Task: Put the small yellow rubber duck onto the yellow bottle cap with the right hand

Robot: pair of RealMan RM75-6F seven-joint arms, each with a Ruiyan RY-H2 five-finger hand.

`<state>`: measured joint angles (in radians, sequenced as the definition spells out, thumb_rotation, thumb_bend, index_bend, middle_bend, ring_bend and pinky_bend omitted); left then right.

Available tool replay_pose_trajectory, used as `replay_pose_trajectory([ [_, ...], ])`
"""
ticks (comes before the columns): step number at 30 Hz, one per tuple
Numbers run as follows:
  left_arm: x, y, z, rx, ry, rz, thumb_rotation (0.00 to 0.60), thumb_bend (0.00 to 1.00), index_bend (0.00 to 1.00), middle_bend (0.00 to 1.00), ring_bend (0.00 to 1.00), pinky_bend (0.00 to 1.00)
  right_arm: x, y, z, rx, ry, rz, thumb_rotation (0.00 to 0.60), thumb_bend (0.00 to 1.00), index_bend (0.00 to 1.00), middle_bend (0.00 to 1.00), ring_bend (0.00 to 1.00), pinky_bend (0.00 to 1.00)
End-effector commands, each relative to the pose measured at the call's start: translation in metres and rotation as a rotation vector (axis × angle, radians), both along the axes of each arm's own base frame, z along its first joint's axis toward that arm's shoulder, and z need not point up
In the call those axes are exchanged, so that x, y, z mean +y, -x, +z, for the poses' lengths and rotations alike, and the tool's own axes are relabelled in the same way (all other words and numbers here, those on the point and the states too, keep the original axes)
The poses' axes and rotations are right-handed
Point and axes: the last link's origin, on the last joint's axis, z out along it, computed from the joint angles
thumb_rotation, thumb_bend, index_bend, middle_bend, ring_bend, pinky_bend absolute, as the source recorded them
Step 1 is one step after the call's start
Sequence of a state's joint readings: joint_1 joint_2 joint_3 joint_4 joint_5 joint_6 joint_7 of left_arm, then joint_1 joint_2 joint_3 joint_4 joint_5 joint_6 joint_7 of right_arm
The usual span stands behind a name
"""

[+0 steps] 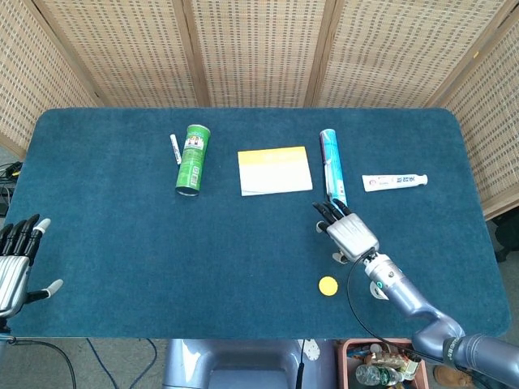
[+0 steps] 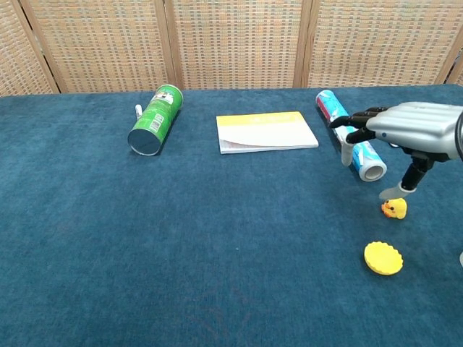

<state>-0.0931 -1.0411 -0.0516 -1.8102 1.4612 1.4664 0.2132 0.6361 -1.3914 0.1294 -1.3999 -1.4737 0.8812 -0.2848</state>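
The small yellow rubber duck (image 2: 393, 209) stands on the blue cloth, right of centre. In the head view my right hand (image 1: 350, 235) covers it. The yellow bottle cap (image 1: 328, 285) (image 2: 383, 258) lies flat a little nearer the front edge, apart from the duck. My right hand (image 2: 411, 130) hovers palm down over the duck with its fingers spread and nothing in them. Its thumb points down and ends just above the duck. My left hand (image 1: 16, 263) rests open at the table's front left edge.
A blue-and-white roll (image 1: 331, 166) lies just beyond my right hand. A toothpaste tube (image 1: 394, 181), a yellow notepad (image 1: 275, 170), a green can (image 1: 192, 159) on its side and a white marker (image 1: 174, 148) lie further back. A white cup (image 1: 379, 288) shows partly under my right forearm.
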Motion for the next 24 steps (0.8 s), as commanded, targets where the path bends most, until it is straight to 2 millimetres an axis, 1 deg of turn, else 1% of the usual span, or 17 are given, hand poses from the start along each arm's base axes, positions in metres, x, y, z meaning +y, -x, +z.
replay_pose_trajectory([
  [1,0.000,0.000,0.000,0.001,0.001,-0.001,0.600,0.00,0.00,0.00,0.00,0.00,0.002,0.007,-0.006,0.065,0.005,0.041,0.600,0.17,0.35,0.00,0.00,0.00],
  [9,-0.001,-0.002,-0.002,0.005,0.002,-0.007,0.600,0.00,0.00,0.00,0.00,0.00,0.008,0.025,-0.010,0.133,-0.001,0.059,0.600,0.17,0.35,0.00,0.00,0.00],
  [17,-0.003,-0.002,-0.003,0.013,0.001,-0.012,0.600,0.00,0.00,0.00,0.00,0.00,0.005,0.035,-0.014,0.164,-0.011,0.031,0.600,0.20,0.37,0.00,0.00,0.00],
  [18,-0.002,-0.002,-0.002,0.013,-0.002,-0.008,0.600,0.00,0.00,0.00,0.00,0.00,0.003,0.039,-0.015,0.183,-0.017,0.027,0.600,0.20,0.37,0.00,0.00,0.00],
  [24,-0.001,-0.001,-0.002,0.013,-0.004,-0.004,0.600,0.00,0.00,0.00,0.00,0.00,0.002,0.043,-0.019,0.191,-0.025,0.020,0.600,0.24,0.38,0.00,0.00,0.00],
])
